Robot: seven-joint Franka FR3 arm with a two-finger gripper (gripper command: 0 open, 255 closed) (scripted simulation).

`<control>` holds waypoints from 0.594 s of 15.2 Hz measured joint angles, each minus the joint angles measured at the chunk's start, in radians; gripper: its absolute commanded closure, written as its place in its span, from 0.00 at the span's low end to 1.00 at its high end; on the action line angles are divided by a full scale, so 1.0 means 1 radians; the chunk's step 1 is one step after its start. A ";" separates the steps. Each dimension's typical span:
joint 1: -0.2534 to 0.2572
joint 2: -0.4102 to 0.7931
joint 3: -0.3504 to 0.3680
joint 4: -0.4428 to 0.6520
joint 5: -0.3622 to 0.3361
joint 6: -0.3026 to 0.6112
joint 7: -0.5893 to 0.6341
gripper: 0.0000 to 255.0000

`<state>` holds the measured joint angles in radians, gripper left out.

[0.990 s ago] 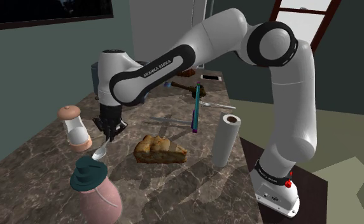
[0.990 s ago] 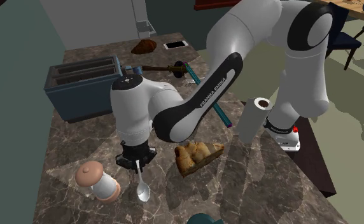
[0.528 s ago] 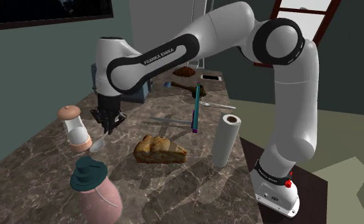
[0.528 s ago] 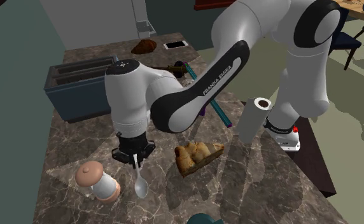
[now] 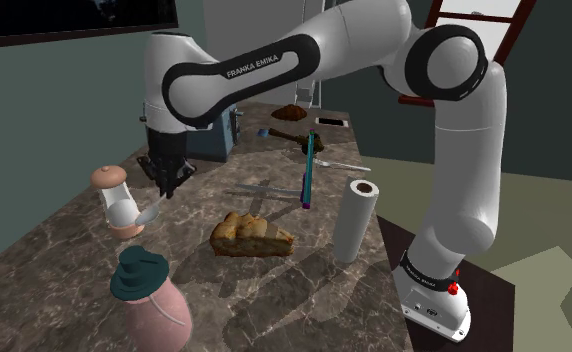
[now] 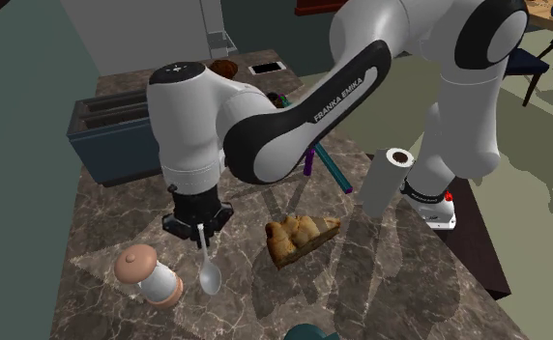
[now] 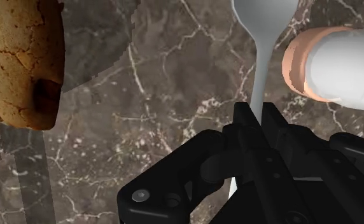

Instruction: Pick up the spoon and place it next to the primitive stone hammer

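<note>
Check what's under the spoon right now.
Only marble countertop shows there: the spoon hangs bowl-down from the pincer, shut on its handle, beside the pink-and-white shaker. The patch straight beneath the bowl is covered by the bowl itself in the wrist view.

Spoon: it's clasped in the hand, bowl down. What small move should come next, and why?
Probably lift straight up a little. The spoon hangs from the shut hand with its bowl low over the counter, close beside the shaker, and the bread lies to one side of the way to the hammer at the far end. More height should clear the shaker.
</note>
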<state>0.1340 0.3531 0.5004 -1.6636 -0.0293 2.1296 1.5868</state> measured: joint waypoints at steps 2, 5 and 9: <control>-0.001 -0.009 0.002 0.014 0.004 -0.022 0.000 1.00; -0.002 -0.019 0.004 0.041 0.008 -0.058 0.001 1.00; -0.028 -0.055 0.004 0.034 0.031 -0.086 -0.029 1.00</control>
<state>0.1056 0.2982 0.5046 -1.6298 0.0015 2.0433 1.5580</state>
